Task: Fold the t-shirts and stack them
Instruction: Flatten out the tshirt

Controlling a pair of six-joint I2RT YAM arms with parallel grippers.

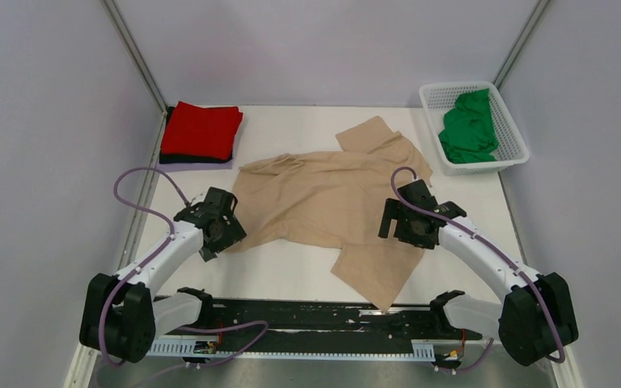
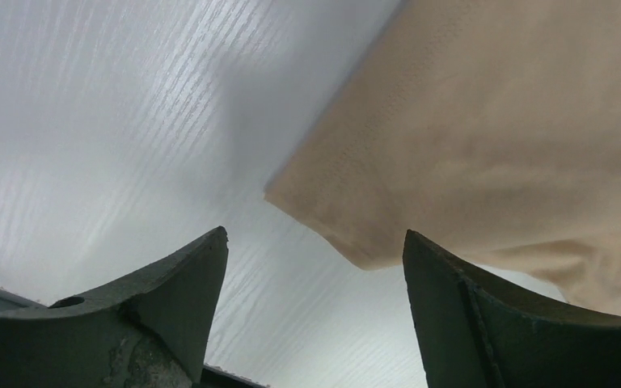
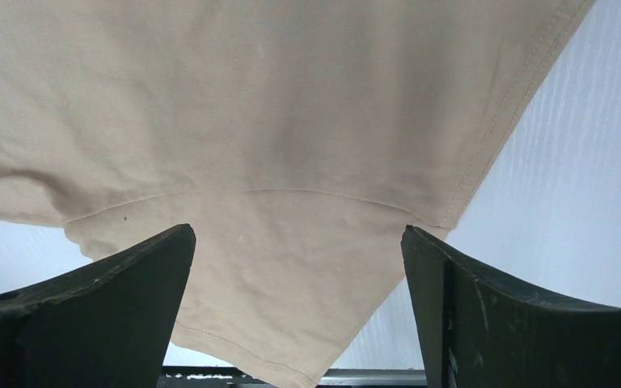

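Seen from the top, the tan t-shirt [image 1: 331, 202] lies rumpled in the middle of the white table [image 1: 291, 275]. A folded red shirt [image 1: 202, 129] tops a small pile at the far left. A green shirt [image 1: 469, 129] sits in a white basket [image 1: 511, 133] at the far right. All the views show the fingers. The left gripper [image 2: 315, 242] is wide open by the shirt's corner, holding nothing. The right gripper [image 3: 299, 234] is wide open over a sleeve seam. Grey walls stand all around.
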